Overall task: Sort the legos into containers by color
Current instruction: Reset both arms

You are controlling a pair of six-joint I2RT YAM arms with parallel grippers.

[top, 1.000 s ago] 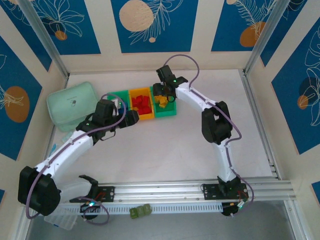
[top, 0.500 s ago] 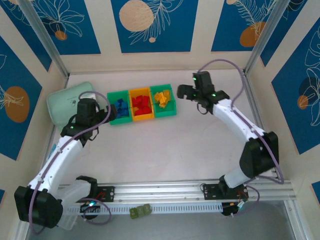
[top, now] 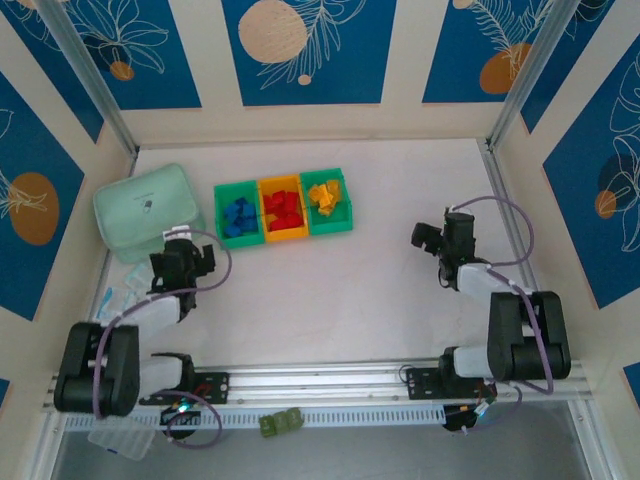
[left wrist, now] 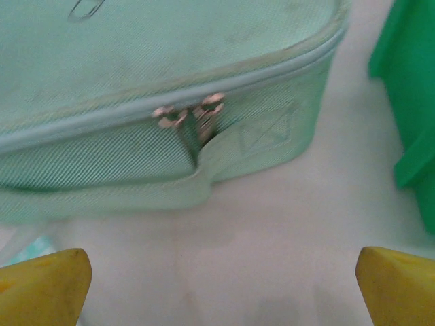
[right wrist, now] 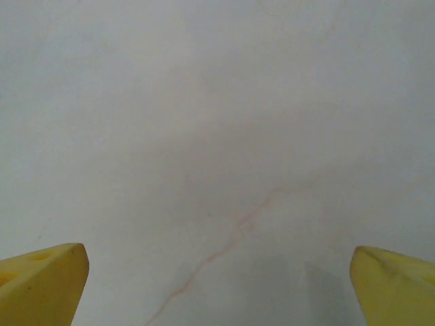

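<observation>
Both arms folded in tight, both grippers wide open and empty.
On the left side, the left arm [top: 140, 312] sits tucked close to its base, elbow bent low and wrist pointing away from the bases. The left gripper [top: 183, 258] is spread wide, its yellow fingertips [left wrist: 42, 284] sitting at the two bottom corners of the wrist view with nothing between them. Over on the other side, the right arm [top: 492, 278] is folded much the same, and the right gripper [right wrist: 217, 285] stands fully apart too, holding nothing.
</observation>
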